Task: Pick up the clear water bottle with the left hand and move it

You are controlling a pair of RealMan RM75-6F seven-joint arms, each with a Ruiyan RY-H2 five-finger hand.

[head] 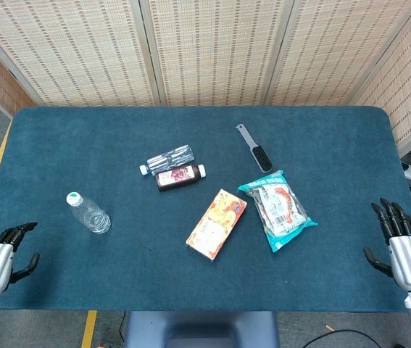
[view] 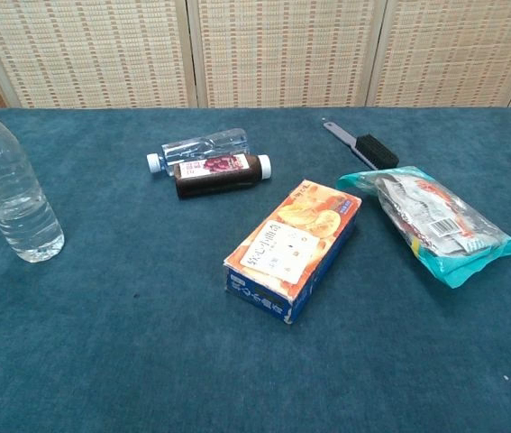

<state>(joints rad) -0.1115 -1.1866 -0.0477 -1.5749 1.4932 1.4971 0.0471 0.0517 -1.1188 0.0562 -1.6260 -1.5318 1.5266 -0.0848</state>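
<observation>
Bench (head: 321, 290): deep teal cloth. Screen (head: 212, 43) across frame top: beige woven lattice, pale frames. Water bottle (head: 88, 212), left: clear, white cap. Centre: dark brown bottle (head: 180, 176) with red label, white cap; orange box (head: 217, 223) with blue edge. Right: teal snack bag (head: 277, 210). Brush (head: 255, 148), upper centre: grey handle, black bristles. Hands: silver backs, black fingers.

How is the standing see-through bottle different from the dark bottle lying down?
The clear water bottle stands upright and alone at the table's left; the dark bottle lies on its side beside another bottle. The clear water bottle looks colourless, the dark bottle brown with a picture label. Both have white caps.
</observation>
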